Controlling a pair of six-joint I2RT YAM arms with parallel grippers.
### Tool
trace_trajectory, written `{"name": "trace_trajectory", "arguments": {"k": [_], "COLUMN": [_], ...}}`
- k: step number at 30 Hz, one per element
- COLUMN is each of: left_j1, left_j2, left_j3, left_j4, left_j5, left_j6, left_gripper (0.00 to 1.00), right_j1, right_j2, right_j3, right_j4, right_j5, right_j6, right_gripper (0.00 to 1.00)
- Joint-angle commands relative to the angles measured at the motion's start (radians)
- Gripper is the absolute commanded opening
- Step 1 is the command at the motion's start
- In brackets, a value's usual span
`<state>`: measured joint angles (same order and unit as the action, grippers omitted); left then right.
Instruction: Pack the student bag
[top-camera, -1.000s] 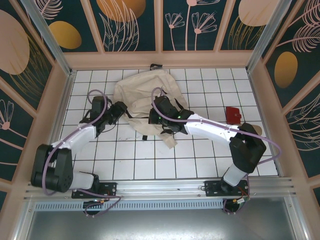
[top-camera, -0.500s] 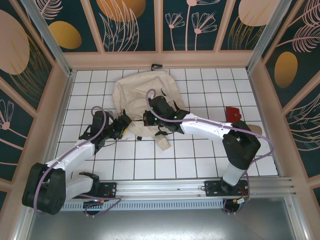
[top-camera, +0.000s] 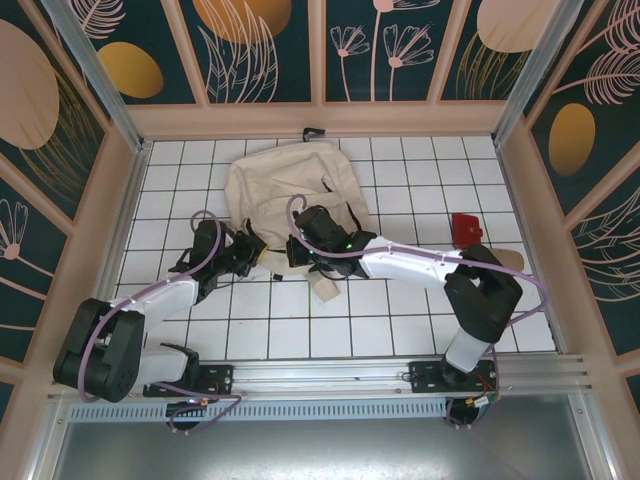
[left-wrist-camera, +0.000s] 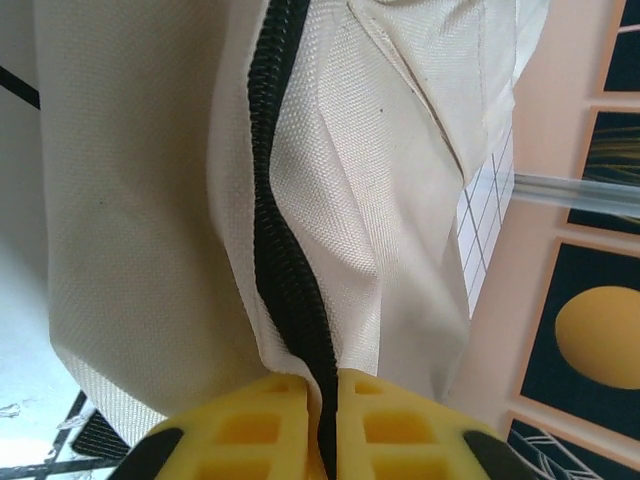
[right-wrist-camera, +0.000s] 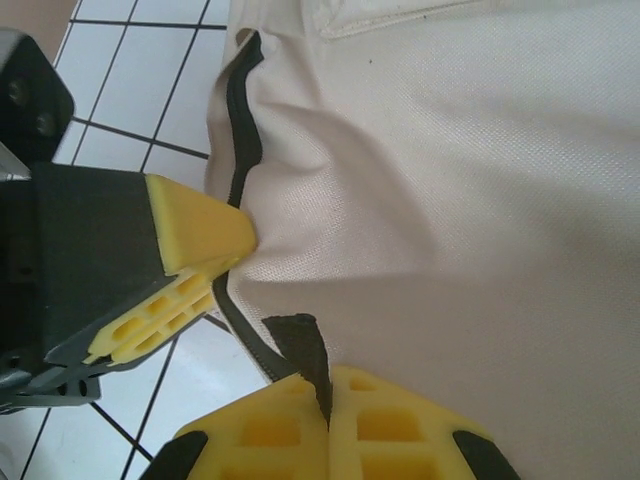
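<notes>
Enclosure walls (top-camera: 260, 50): dark teal panels printed with pale leaves, flowers and orange discs, set in peach frames, standing behind and to both sides of the student bag (top-camera: 280, 180). Table (top-camera: 400, 320): white tiles with a dark grid, lying under the bag and running out from it on every side. Aluminium rail (top-camera: 330, 375): along the edge nearest the arm bases, well apart from the bag. Student bag: cream fabric, slumped and creased, lying flat on the tiles toward the far wall and a little left of centre. Left gripper (top-camera: 250, 252): at the bag's near left edge; in the left wrist view its yellow fingers (left-wrist-camera: 250, 430) are pressed together, pinching the bag's edge with the black zipper (left-wrist-camera: 290, 260) running between them. Right gripper (top-camera: 297, 250): at the bag's near edge, just right of the left one; in the right wrist view its fingers (right-wrist-camera: 400, 430) are pressed together, nipping a black strap tab (right-wrist-camera: 298, 340) on the bag, with the left gripper's tip touching the fabric just beside. Red object (top-camera: 465, 228): on the tiles, well to the right of the bag. Black top loop (top-camera: 312, 132): at the bag's far end, near the back wall.
</notes>
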<state>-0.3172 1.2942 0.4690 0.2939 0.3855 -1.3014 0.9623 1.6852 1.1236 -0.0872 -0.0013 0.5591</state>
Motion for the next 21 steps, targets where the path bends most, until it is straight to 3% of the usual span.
{"name": "trace_trajectory", "arguments": {"k": [1, 7, 11, 21], "left_j1": [-0.002, -0.002, -0.002, -0.002], "left_j2": [0.002, -0.008, -0.01, -0.045], "left_j3": [-0.007, -0.007, -0.009, -0.006], "left_j4": [0.043, 0.028, 0.022, -0.081], "left_j5": [-0.012, -0.022, -0.027, -0.14], "left_j6": [0.004, 0.015, 0.021, 0.036], "left_gripper": [0.02, 0.0, 0.0, 0.0], "right_j1": [0.007, -0.002, -0.002, 0.019], "right_j2": [-0.055, -0.056, -0.056, -0.119], "right_j3": [-0.005, -0.007, 0.001, 0.011], "right_j4": [-0.02, -0.034, -0.049, -0.23], "right_j5": [0.057, 0.122, 0.155, 0.47], "right_j6": [0.026, 0.062, 0.077, 0.133], "right_gripper": [0.05, 0.09, 0.02, 0.01]}}
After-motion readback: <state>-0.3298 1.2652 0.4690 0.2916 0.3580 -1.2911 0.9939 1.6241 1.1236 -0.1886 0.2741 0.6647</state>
